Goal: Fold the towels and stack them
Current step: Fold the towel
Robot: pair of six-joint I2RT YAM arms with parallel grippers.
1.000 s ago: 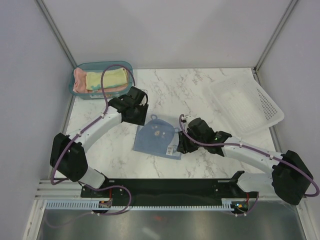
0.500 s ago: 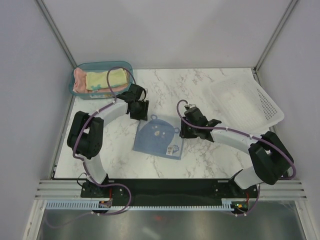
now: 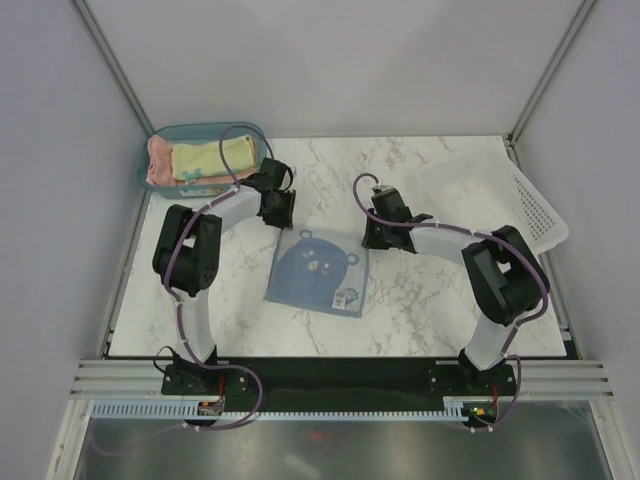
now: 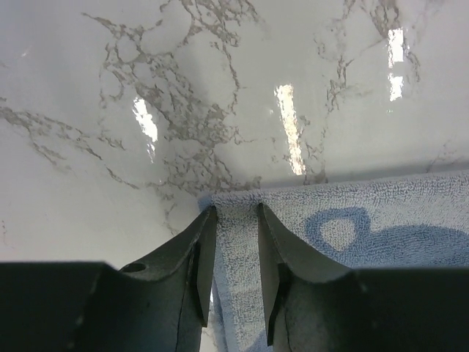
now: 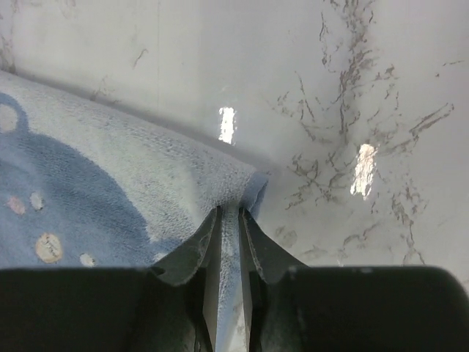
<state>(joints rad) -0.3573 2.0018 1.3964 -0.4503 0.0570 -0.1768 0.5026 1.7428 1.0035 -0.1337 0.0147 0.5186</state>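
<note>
A light blue towel (image 3: 318, 272) with a darker bear face lies flat on the marble table. My left gripper (image 3: 281, 213) is at its far left corner. In the left wrist view that gripper (image 4: 236, 209) stands partly open, and its fingers straddle a strip of the towel (image 4: 366, 213) that still lies flat. My right gripper (image 3: 373, 236) is at the far right corner. In the right wrist view it (image 5: 231, 210) is shut on a pinched ridge of the towel (image 5: 110, 191). A salmon-pink towel (image 3: 157, 160) and a pale yellow towel (image 3: 212, 158) lie in the teal bin.
The teal bin (image 3: 196, 189) stands at the far left corner of the table, just behind my left arm. A white perforated basket (image 3: 490, 205) sits at the far right. Grey walls close in the table on three sides.
Both arms have swung away from me to the towel's far corners, the right one up from the near right edge. Both pairs of jaws have narrowed over the cloth.
</note>
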